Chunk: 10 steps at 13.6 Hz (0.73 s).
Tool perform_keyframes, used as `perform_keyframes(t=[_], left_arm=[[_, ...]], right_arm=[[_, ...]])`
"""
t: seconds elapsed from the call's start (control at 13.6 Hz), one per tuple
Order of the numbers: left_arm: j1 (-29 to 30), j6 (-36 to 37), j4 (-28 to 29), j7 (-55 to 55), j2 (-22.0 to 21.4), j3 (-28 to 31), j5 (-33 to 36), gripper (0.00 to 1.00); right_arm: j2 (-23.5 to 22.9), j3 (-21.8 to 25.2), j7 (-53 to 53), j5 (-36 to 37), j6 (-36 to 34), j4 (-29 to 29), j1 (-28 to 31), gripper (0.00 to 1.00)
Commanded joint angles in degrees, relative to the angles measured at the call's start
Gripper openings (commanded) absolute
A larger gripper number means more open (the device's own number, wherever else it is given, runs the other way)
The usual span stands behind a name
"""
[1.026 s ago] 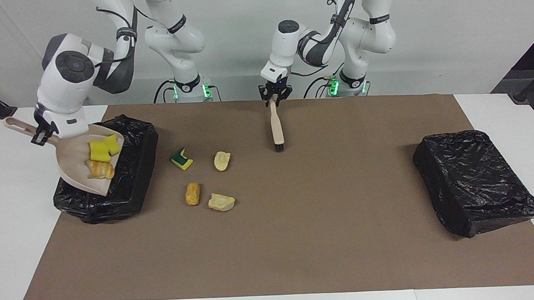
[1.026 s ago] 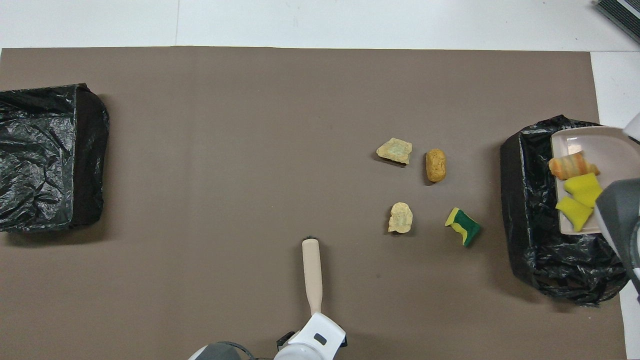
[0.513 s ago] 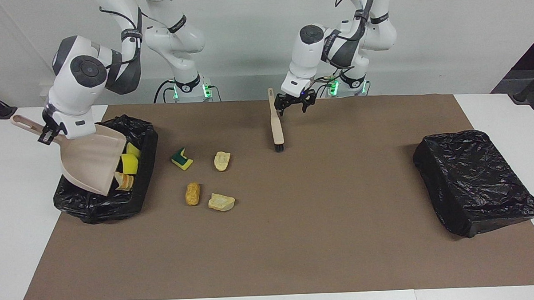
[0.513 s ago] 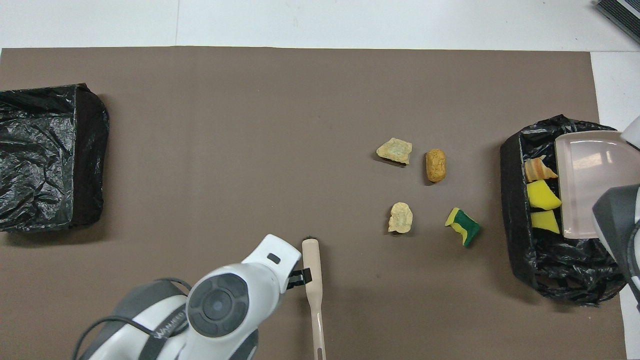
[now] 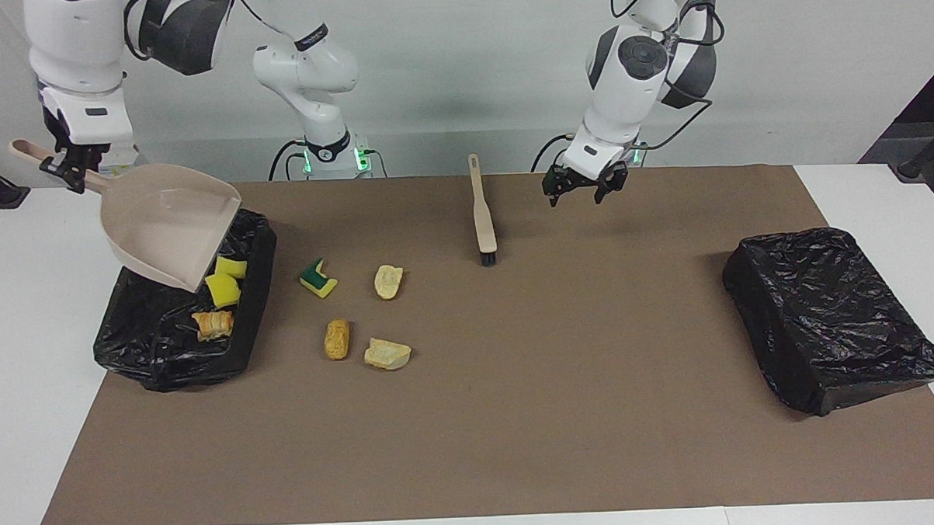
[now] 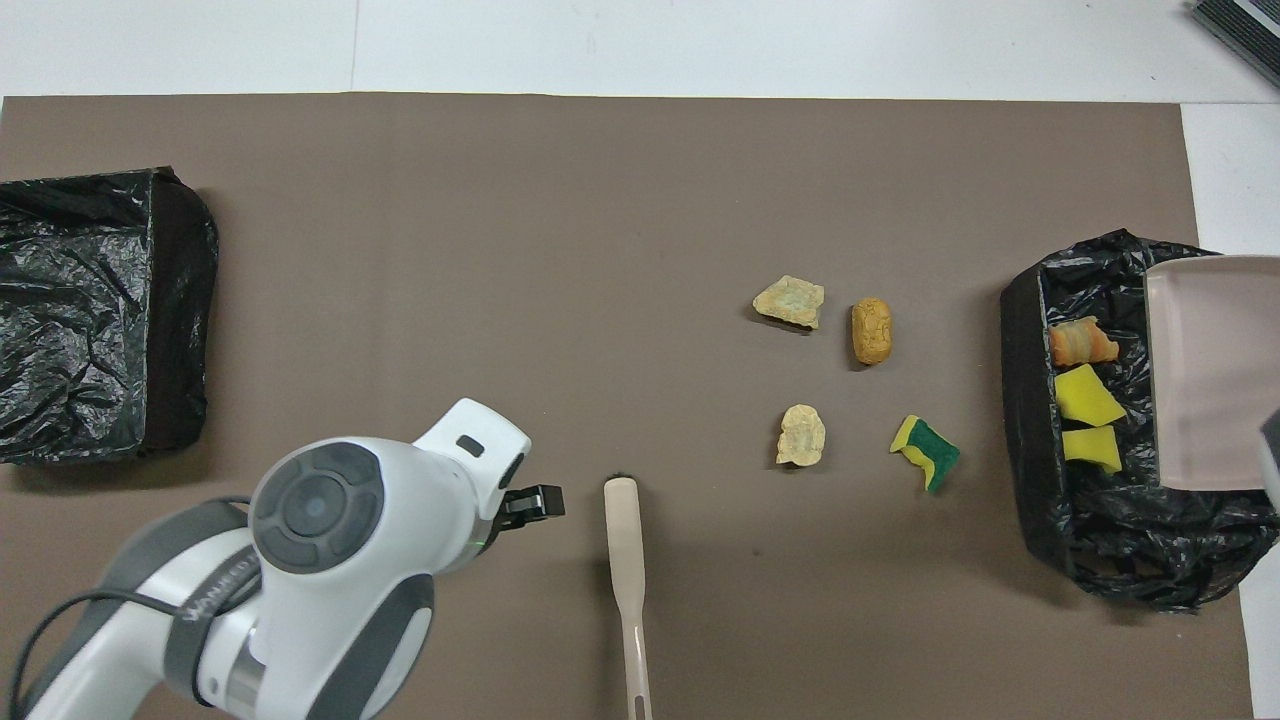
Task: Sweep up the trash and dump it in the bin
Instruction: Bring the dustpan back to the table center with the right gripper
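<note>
Trash (image 5: 218, 297) in bin (image 5: 253, 332) under right gripper's (image 5: 67, 164) tilted dustpan (image 5: 167, 230)

In the overhead view the left arm's own wrist covers most of the left claw (image 6: 535, 502), and the right claw is out of frame. The dustpan (image 6: 1215, 370) runs off that view's edge, and so does the handle end of the brush (image 6: 622, 530) lying beside the left claw. In the facing view, the dustpan under the right claw (image 5: 66, 164) hides part of the bin (image 5: 167, 347).
</note>
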<state>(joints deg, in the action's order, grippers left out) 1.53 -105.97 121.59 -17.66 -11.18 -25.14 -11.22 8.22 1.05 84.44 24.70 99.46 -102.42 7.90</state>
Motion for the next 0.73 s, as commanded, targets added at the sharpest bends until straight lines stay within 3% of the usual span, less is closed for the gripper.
perform_keyframes(t=[0.0,0.44,0.66], left_arm=[[5.13,6.81,-5.29,8.49,0.45,-0.61,2.25,1.0],[13.05,13.25,-14.44,19.06,0.46,-0.43,5.94,1.0],[16.48,16.05,-19.88,19.6,2.2,-0.43,6.82,1.0]], right_arm=[[-1.19,-2.8,-12.31,-3.69,-0.41,0.29,-5.23,0.0],[-12.07,-3.07,-53.09,-12.64,3.36,2.13,-20.36,0.0],[-21.9,-3.07,-71.56,-20.98,5.57,10.8,-26.16,0.0]])
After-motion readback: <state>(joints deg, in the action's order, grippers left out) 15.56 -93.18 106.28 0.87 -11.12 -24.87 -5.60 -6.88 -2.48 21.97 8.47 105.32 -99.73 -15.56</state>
